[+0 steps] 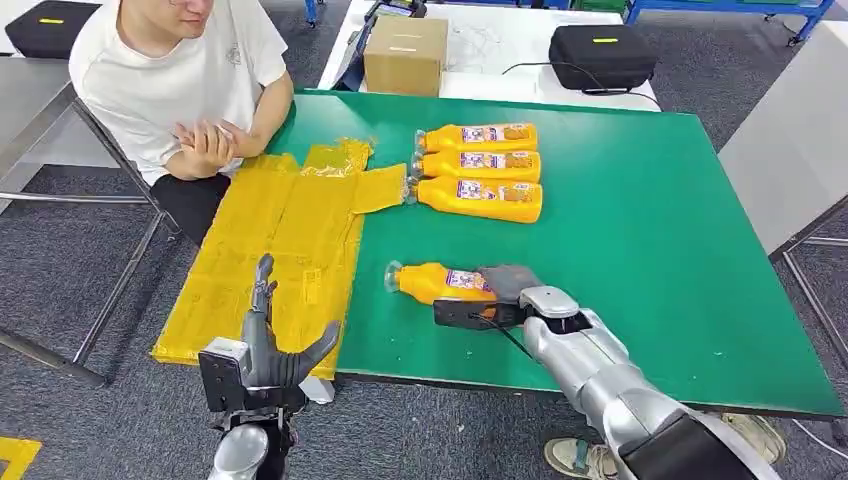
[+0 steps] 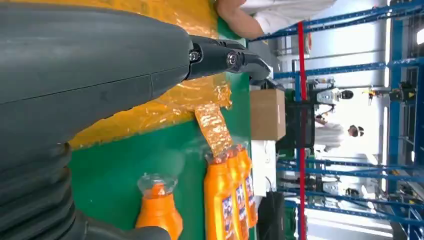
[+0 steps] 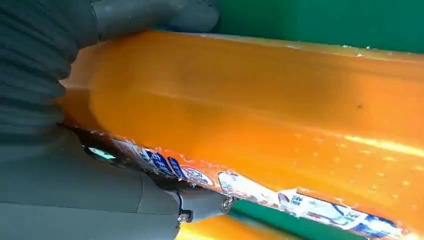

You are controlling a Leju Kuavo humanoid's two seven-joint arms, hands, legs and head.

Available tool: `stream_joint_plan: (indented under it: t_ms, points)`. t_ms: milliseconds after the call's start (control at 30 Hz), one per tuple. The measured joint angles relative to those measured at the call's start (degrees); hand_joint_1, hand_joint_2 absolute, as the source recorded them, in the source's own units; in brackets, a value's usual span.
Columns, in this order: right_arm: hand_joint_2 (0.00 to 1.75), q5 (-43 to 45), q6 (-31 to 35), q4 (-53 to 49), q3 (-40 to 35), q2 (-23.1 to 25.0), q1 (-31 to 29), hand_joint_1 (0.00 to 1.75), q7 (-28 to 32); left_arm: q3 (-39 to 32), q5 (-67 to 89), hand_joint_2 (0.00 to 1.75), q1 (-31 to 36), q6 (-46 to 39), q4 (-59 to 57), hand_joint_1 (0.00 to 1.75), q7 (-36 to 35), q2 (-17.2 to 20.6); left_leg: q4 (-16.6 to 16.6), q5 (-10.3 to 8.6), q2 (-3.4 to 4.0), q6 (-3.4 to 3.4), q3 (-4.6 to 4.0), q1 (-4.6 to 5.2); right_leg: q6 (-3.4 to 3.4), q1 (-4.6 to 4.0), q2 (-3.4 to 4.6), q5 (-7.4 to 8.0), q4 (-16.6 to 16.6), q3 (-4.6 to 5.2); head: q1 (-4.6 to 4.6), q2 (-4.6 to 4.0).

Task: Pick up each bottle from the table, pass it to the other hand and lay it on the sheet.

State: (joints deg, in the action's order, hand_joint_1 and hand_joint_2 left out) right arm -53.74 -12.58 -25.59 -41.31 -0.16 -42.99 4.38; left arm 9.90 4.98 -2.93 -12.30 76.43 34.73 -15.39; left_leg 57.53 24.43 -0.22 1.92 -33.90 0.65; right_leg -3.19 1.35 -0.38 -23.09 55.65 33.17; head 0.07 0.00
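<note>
- Near the desk's front edge, the right hand [image 1: 508, 290] lies over the wide end of 1 orange bottle [image 1: 437, 282], fingers wrapped around it; the bottle lies on its side on the green desk [image 1: 650, 230], cap toward the sheet.
- Left hand [image 1: 268, 345] hovers by the sheet's near corner, fingers spread, holding nothing.
- Yellow sheet [image 1: 270, 250] hangs over the desk's left edge.
- 3 more bottles [image 1: 480, 165] lie side by side farther back, caps at the sheet's flap.
- Beside the sheet, a person [image 1: 180, 70] sits with hands held together; a cardboard box [image 1: 405, 55] stands behind the desk.
</note>
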Motion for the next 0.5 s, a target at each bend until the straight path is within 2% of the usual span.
stream_joint_plan:
  t_ms: [67, 200, 267, 333, 400, 500]
  points:
    - [1.75, 4.39, -1.80, 0.13, 0.59, -1.03, 0.13, 1.75, 2.76, -0.02, -0.44, 1.75, -0.04, 0.02, -0.48, 0.00, 0.85, 0.00, 0.00, 0.01, -0.01, 0.00, 0.09, 0.00, 0.00, 0.00, -0.01, 0.00, -0.05, -0.09, 0.02, 0.00]
    - [1.75, 13.00, -0.41, -0.04, 2.42, -2.47, 1.12, 1.75, 8.83, -0.15, -1.29, 1.75, -0.24, -0.57, -0.94, 0.00, 1.86, 0.02, -0.02, 0.08, 0.00, -0.01, 0.38, -0.03, 0.03, -0.03, 0.00, -0.06, -0.13, -0.17, 0.04, 0.00]
    - [1.75, 20.25, -0.10, -1.58, 4.35, -3.17, 3.17, 1.75, 13.67, -0.17, -1.64, 1.75, -0.65, -0.88, -0.94, 0.00, 1.88, 0.04, -0.05, 0.35, 0.01, -0.08, 0.71, -0.08, 0.10, -0.08, 0.02, -0.20, -0.18, -0.12, 0.04, 0.00]
    - [1.75, 30.98, -0.04, -6.54, 7.27, -3.58, 8.27, 1.75, 19.00, 0.15, -3.73, 1.75, -0.88, 0.36, -0.94, 0.00, 1.42, 0.04, -0.06, 0.52, 0.11, -0.17, 0.92, -0.17, 0.14, -0.18, 0.15, -0.22, -0.24, -0.70, 0.04, 0.00]
    - [1.75, 37.00, 1.63, -13.26, 9.77, -3.39, 14.41, 1.75, 21.46, 0.53, -8.14, 1.75, -1.04, 4.07, -0.94, 0.00, -0.09, 0.07, -0.04, 0.48, 0.07, -0.18, 0.88, -0.18, 0.15, -0.19, 0.14, -0.16, -0.23, -0.91, 0.00, 0.00]
    - [1.75, 41.83, 4.06, -24.21, 13.25, -2.07, 23.42, 1.75, 23.49, 0.66, -23.97, 1.75, -1.97, 16.58, -0.68, 0.00, -4.23, 0.07, -0.05, 0.45, 0.04, -0.21, 0.67, -0.27, 0.17, -0.29, 0.13, -0.17, -0.20, -0.76, 0.00, 0.00]
